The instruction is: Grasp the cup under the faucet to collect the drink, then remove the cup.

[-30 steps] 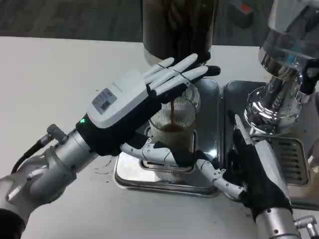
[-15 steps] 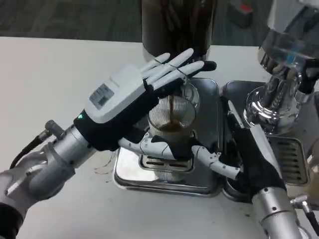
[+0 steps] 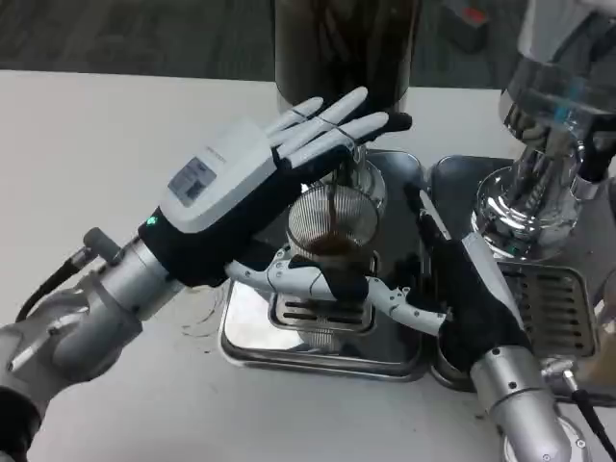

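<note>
Ribbed clear cup [image 3: 332, 252] is sitting on the slotted grate of the steel drip tray [image 3: 252, 339], right under the faucet [image 3: 339, 166]. A dark stream is running into it, and brown drink is pooling in the lower part. Judging by the level, it's nowhere near full.

Right hand [image 3: 460, 289] is coming in from the cup's right side. Its fingers [image 3: 313, 281] are beside the cup, near the lower body. Whether they have a hold on the glass, and how firm it would be, can't tell. My read: the hand is there for the cup, which is on the grate under the stream.

Left hand [image 3: 236, 197] is hovering above and behind the cup, holding nothing, palm down with its fingers [image 3: 332, 127] flat and stretched toward the faucet area. Probably working the tap, but the contact point is hidden under the fingers.

Beyond the fingers: dark dispenser tank [image 3: 345, 48] directly behind the faucet. To the right of the right hand, a chrome machine [image 3: 541, 173] is standing over a second drip tray [image 3: 556, 298]. All of it is sitting on the white bench [image 3: 106, 144].

Risk as I see it: pulling the cup before flow stops spills onto the tray.
</note>
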